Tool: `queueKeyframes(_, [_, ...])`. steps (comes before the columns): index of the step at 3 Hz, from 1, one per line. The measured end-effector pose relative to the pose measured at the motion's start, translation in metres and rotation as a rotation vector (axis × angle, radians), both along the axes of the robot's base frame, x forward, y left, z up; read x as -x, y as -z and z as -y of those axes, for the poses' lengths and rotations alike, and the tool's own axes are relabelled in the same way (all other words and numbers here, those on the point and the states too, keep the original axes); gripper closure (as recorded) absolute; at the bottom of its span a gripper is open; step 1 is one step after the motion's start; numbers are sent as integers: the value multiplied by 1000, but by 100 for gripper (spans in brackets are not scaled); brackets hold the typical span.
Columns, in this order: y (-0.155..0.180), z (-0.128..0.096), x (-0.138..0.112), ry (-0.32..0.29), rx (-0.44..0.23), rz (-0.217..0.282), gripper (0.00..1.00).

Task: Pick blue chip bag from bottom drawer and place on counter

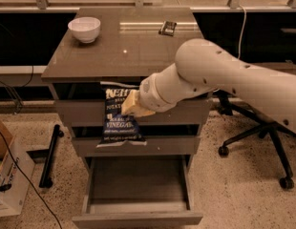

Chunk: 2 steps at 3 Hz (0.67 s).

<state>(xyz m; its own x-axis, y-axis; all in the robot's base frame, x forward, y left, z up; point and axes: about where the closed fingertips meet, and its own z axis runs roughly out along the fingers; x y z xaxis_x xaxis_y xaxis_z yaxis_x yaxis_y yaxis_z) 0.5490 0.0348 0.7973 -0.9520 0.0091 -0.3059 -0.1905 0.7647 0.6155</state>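
Note:
My gripper is shut on the blue chip bag, a navy crinkly bag with white lettering. It holds the bag in the air in front of the upper two drawer fronts, just below the counter's front edge. The bag hangs upright under the cream fingers. The bottom drawer is pulled open below and its inside shows bare. The counter is the glossy grey-brown top of the cabinet. My white arm reaches in from the right.
A white bowl stands at the counter's back left. A small dark flat packet lies at its back right. An office chair stands to the right. A cardboard box and cables lie on the floor at left.

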Motion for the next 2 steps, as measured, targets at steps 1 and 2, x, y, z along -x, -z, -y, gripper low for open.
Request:
queueKeyframes(1, [6, 3, 3, 1, -2, -5, 100])
queueKeyframes(2, [-5, 6, 2, -3, -19, 1, 100])
